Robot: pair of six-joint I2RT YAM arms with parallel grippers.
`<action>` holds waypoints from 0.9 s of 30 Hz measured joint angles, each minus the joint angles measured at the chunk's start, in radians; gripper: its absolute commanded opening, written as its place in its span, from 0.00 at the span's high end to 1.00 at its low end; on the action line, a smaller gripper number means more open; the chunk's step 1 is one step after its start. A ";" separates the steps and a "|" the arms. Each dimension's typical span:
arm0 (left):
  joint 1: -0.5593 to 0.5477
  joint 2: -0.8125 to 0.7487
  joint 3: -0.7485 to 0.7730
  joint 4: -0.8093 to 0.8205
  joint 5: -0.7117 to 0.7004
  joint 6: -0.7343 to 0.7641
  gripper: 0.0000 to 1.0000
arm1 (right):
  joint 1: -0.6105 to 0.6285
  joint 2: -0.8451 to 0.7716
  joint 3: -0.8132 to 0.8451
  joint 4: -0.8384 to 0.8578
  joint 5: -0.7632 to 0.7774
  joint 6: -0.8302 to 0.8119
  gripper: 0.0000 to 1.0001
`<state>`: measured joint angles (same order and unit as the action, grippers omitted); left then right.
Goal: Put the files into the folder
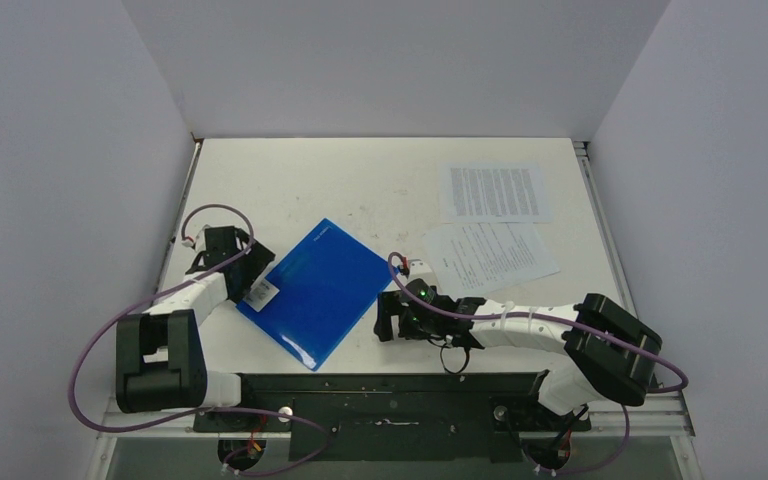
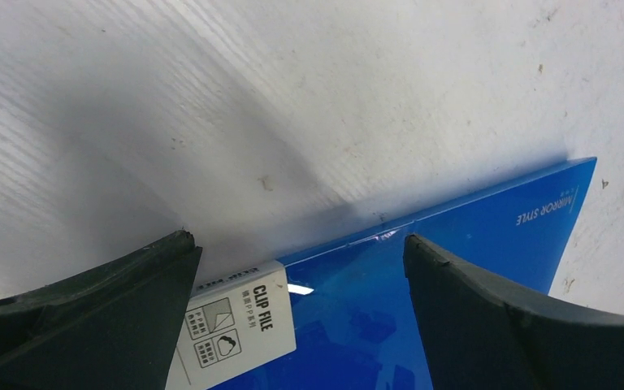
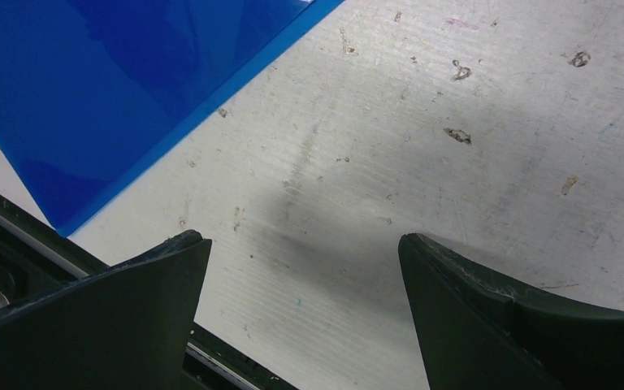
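The blue folder (image 1: 325, 290) lies shut and flat on the table, left of centre, with its white label (image 1: 261, 292) at its left corner. My left gripper (image 1: 257, 272) hovers open over that corner. In the left wrist view the label (image 2: 240, 325) and the folder's edge (image 2: 422, 284) sit between the spread fingers of the left gripper (image 2: 301, 252). My right gripper (image 1: 389, 318) stands open just right of the folder. In the right wrist view only bare table shows between the fingers of the right gripper (image 3: 305, 244), and the folder (image 3: 114, 89) is at the upper left. Two files (image 1: 495, 192) (image 1: 490, 253) lie at the back right, slightly overlapping.
The black mounting rail (image 1: 380, 385) runs along the table's near edge, and its edge (image 3: 16, 252) lies close to my right gripper's left finger. Grey walls close in the table on the left, back and right. Purple cables loop from both arms.
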<state>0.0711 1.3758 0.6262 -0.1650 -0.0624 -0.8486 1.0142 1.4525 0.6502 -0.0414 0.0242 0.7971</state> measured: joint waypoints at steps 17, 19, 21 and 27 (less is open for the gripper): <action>-0.203 -0.162 -0.156 0.083 0.060 -0.002 0.03 | -0.115 -0.028 -0.047 0.042 -0.051 -0.030 0.10; -0.222 -0.172 -0.164 0.083 0.075 -0.004 0.03 | -0.132 -0.034 -0.055 0.051 -0.068 -0.033 0.10; -0.254 -0.181 -0.172 0.088 0.083 -0.007 0.03 | -0.145 -0.039 -0.062 0.061 -0.084 -0.036 0.10; -0.357 -0.182 -0.179 0.107 0.094 -0.023 0.03 | -0.158 -0.041 -0.078 0.097 -0.119 -0.045 0.10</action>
<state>-0.2855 1.1942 0.4473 -0.0582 0.0315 -0.8711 0.8566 1.4113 0.5720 0.0559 -0.0944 0.7521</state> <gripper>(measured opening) 0.969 0.898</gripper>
